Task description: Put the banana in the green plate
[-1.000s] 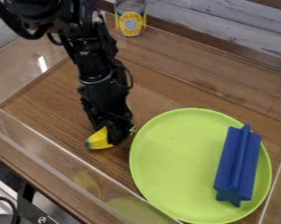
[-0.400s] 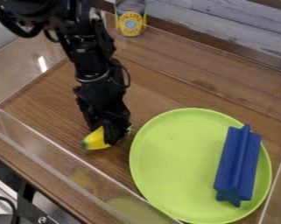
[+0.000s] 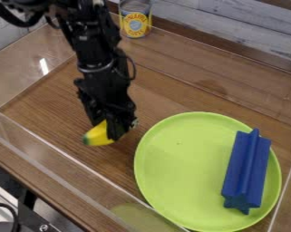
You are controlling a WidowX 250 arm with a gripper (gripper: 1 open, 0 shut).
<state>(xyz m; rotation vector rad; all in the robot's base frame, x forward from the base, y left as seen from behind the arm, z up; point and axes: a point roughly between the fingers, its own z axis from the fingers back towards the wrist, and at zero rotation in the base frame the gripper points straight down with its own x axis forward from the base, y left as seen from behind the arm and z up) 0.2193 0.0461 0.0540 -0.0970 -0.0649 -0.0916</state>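
On the wooden table (image 3: 196, 86), just left of the green plate (image 3: 172, 172), I see my gripper (image 3: 111, 127) pointing straight down with its black fingers (image 3: 121, 122) closed on the banana (image 3: 99, 135). The banana's yellow body sticks out below and to the left of the fingers; its upper part is hidden behind them. I read it as held just above the wood, beside the plate's left rim and not over the plate, though the gap beneath it is too small for me to be sure.

The plate lies flat at the lower right of the camera view. A blue ridged block (image 3: 246, 169) rests on its right half, lengthwise from top to bottom, well apart from the banana. The left half of the plate is bare.

The black arm (image 3: 90, 45) runs up and to the upper left out of view. At the back of the table stands a yellow-labelled can (image 3: 135, 24). A clear plastic wall (image 3: 39, 154) borders the table along its near left edge.
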